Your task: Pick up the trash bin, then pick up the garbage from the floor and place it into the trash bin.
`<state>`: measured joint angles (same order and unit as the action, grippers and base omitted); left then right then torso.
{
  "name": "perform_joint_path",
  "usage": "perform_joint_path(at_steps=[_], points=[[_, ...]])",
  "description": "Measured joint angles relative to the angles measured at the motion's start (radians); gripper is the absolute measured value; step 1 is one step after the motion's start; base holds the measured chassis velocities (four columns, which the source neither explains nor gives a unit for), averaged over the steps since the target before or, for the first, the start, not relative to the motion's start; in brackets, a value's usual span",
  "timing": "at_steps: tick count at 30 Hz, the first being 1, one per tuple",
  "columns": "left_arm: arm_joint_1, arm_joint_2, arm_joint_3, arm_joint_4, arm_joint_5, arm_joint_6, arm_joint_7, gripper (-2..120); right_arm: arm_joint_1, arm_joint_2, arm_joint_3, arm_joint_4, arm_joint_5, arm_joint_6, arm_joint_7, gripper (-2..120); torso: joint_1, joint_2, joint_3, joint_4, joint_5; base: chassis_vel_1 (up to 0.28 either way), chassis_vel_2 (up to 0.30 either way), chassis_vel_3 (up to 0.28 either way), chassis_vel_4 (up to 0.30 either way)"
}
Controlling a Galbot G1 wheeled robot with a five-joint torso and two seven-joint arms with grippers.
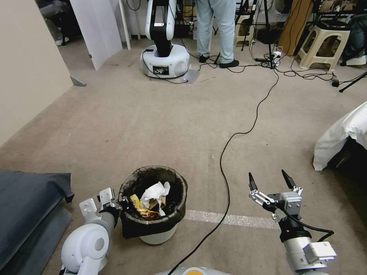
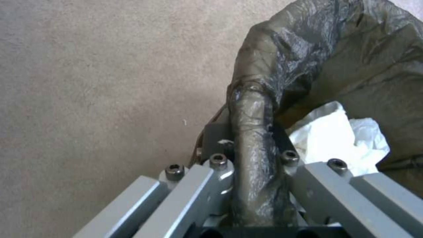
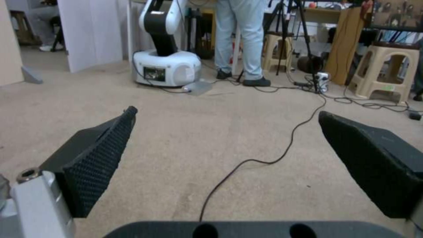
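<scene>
The trash bin [image 1: 157, 233], white with a dark liner over its rim, is low in front of me in the head view. My left gripper [image 1: 117, 205] is shut on the bin's left rim. In the left wrist view my left gripper [image 2: 249, 138] holds the liner-covered rim [image 2: 252, 99] between its fingers. Garbage lies inside the bin: a white crumpled tissue [image 1: 155, 192] [image 2: 335, 135], a yellow snack bag [image 1: 135, 201] and a red wrapper [image 1: 148, 214]. Whether the bin is off the floor I cannot tell. My right gripper [image 1: 270, 177] [image 3: 227, 114] hovers open and empty to the bin's right, above bare carpet.
A black cable [image 1: 226, 152] [image 3: 264, 159] snakes across the carpet between bin and right gripper. Another robot's white base [image 1: 165, 59] and a standing person's legs [image 1: 216, 30] are far ahead. White bedding [image 1: 342, 133] lies right, a dark grey cushion [image 1: 26, 198] left, and stools [image 1: 325, 42] far right.
</scene>
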<state>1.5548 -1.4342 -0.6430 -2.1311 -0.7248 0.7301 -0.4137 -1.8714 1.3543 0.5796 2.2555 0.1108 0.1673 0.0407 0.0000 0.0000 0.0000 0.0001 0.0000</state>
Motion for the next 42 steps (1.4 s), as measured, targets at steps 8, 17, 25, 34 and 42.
perform_joint_path(at_steps=[8,17,25,34,42], points=[[-0.001,0.002,0.002,0.001,0.012,0.0,0.005,17,0.002,0.0,-0.004,-0.001,-0.001,0.0,0.001,100,0.0,0.0,0.0,-0.0001,0.0,0.0,0.0,0.0,0.0],[0.0,0.003,0.007,-0.031,0.041,0.0,0.008,51,0.005,-0.001,-0.006,-0.001,-0.001,0.0,0.001,100,0.0,0.0,0.0,-0.0001,0.0,0.0,0.0,0.0,0.0],[0.006,0.006,0.01,-0.086,0.054,0.004,0.009,80,0.006,-0.002,-0.007,0.002,0.0,0.0,0.002,100,0.0,0.0,0.0,-0.0001,0.0,0.0,0.0,0.0,0.0],[0.008,0.011,0.01,-0.122,0.074,0.004,0.012,99,0.0,-0.003,-0.004,0.009,0.002,0.001,0.002,100,0.0,0.0,0.0,-0.0001,0.0,0.0,0.0,0.0,0.0],[0.024,0.013,-0.008,-0.138,0.254,-0.06,0.137,100,-0.002,-0.002,0.001,0.014,0.005,0.009,0.003,100,0.0,0.0,0.0,0.0,0.0,0.0,0.0,0.0,0.0]])
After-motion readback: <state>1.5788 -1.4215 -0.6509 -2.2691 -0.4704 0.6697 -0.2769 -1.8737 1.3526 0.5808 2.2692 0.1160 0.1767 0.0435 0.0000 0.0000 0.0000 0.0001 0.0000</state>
